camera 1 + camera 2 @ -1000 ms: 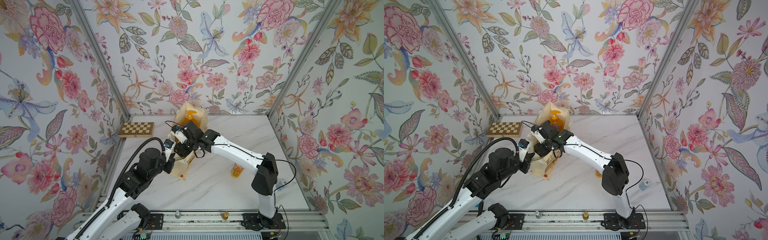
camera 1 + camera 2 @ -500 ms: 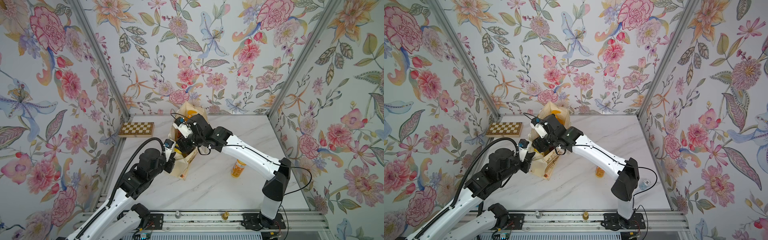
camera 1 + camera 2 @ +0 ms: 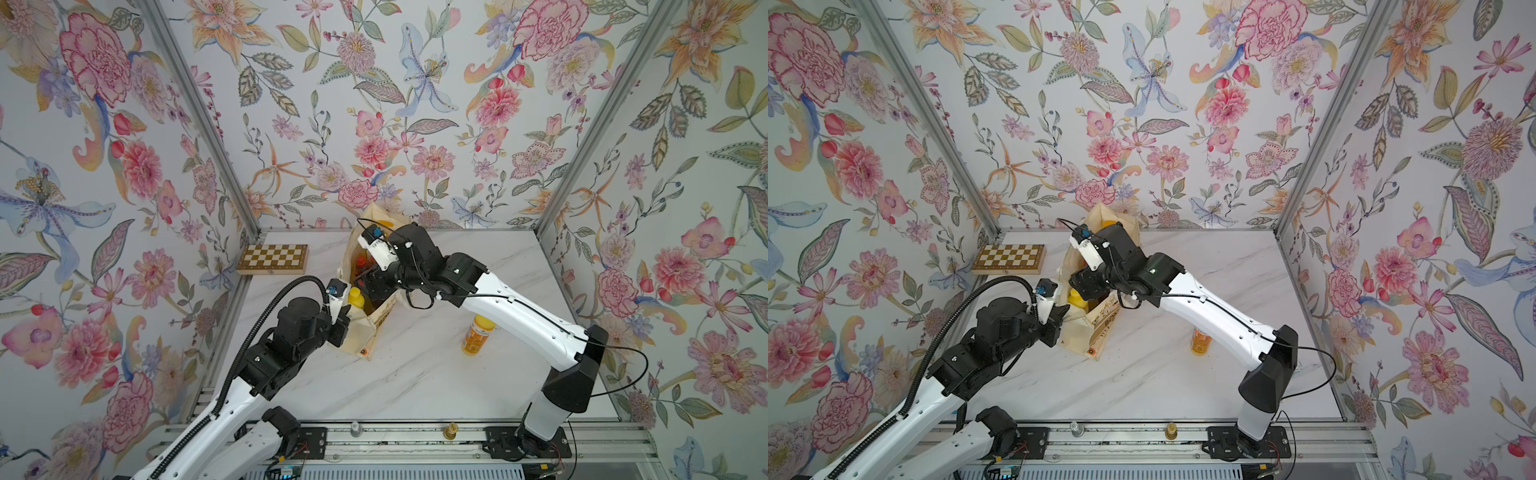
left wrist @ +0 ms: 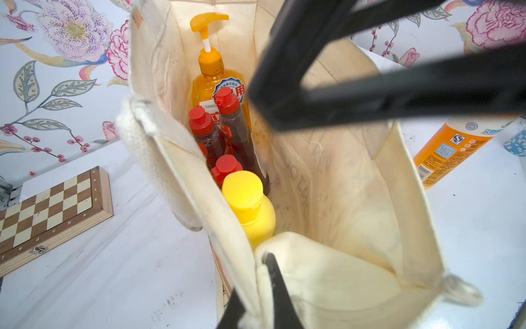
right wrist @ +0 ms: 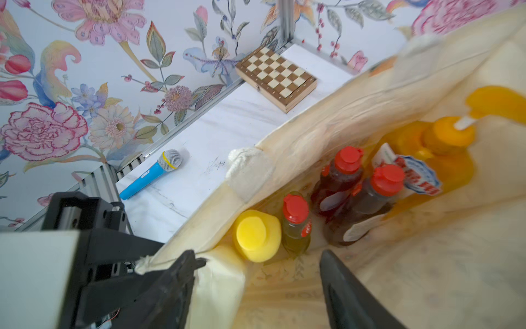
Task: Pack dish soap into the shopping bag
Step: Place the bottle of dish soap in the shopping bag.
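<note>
Five dish soap bottles point(image 4: 242, 136) crowd one side wall of the shopping bag point(image 4: 398, 176), leaving its other half free. A sixth bottle point(image 3: 476, 338) stands apart on the table point(image 3: 415, 382). The left pincer point(image 4: 256, 284) is clamped on the bag's rim. The right pincer point(image 5: 256, 265) hangs spread and empty at the mouth.

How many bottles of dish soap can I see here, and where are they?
6. Five stand inside the shopping bag: the orange pump bottle, two dark-red bottles, an olive-green bottle and a yellow-capped bottle. The sixth, an orange bottle, stands on the table outside. None seems hidden.
</note>
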Tool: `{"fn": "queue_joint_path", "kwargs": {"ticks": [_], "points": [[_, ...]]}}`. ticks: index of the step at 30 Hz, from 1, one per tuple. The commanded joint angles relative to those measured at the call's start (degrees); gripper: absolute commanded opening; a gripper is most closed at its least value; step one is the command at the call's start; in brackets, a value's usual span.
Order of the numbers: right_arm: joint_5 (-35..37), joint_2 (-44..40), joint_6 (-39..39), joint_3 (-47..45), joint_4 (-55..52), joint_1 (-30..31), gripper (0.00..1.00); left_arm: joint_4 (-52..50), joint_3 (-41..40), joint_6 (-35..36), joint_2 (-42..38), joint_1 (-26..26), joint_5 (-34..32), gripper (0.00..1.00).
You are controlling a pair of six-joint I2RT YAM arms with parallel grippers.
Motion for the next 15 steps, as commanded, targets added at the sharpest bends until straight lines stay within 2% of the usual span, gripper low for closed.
{"fn": "queue_joint_path", "kwargs": {"ticks": [1,6,11,15], "points": [[6.9,-5.8,3.1,-3.5,0.3,-1.5,0.74,2.3,1.3,-0.2,-1.9,-0.7,-2.0,0.0],[11.4,-11.8,10.1,-11.1,-0.5,-4.9,0.77,2.3,1.2,-0.6,-2.4,-0.7,-2.1,0.01],[8.9,-14.7,15.1,-17.4,-0.8,-8.6,0.84,2.4,1.2,-0.8,-2.6,-0.7,-1.9,0.02],[10.5,-16.8,16.7,-19.4,-4.1,-10.8,0.89,2.2,1.3,-0.8,-2.8,-0.7,-2.1,0.02]]}}
